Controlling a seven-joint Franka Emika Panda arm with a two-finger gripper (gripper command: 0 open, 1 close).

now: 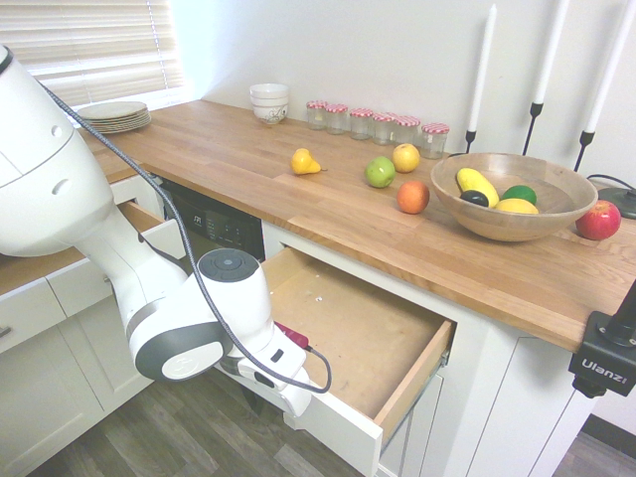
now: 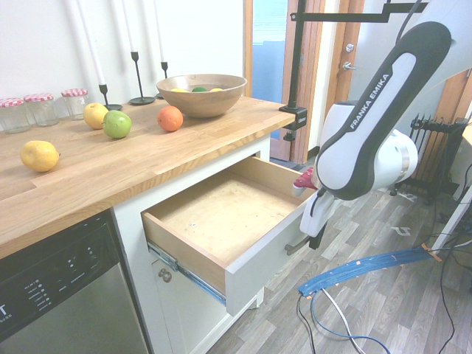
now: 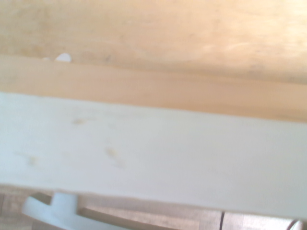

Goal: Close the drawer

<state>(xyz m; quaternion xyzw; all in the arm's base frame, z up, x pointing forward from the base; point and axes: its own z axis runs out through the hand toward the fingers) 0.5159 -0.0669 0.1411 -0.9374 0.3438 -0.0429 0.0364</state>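
Note:
The drawer (image 2: pixel 221 214) stands pulled far out under the wooden countertop, with nothing on its brownish wood bottom (image 1: pixel 348 323). My gripper (image 2: pixel 317 233) hangs just outside the flat white front (image 2: pixel 262 258), right by the curved silver handle (image 2: pixel 298 245). In the first exterior view the arm's wrist (image 1: pixel 229 318) covers the near corner of the drawer front (image 1: pixel 343 429). Seen from the wrist, the white top edge of the front (image 3: pixel 153 153) runs across the picture, with the wood bottom (image 3: pixel 158 33) beyond it and part of the handle (image 3: pixel 53 211) on the floor side.
The countertop (image 1: pixel 298 209) carries loose fruit, a wooden bowl (image 1: pixel 512 194) of fruit, jars (image 1: pixel 378 124), candlesticks and plates (image 1: pixel 112 114). A dishwasher (image 2: pixel 59 287) sits beside the drawer. A smaller drawer (image 1: pixel 149 217) stands open behind the arm. A radiator (image 2: pixel 435 151) stands on the floor.

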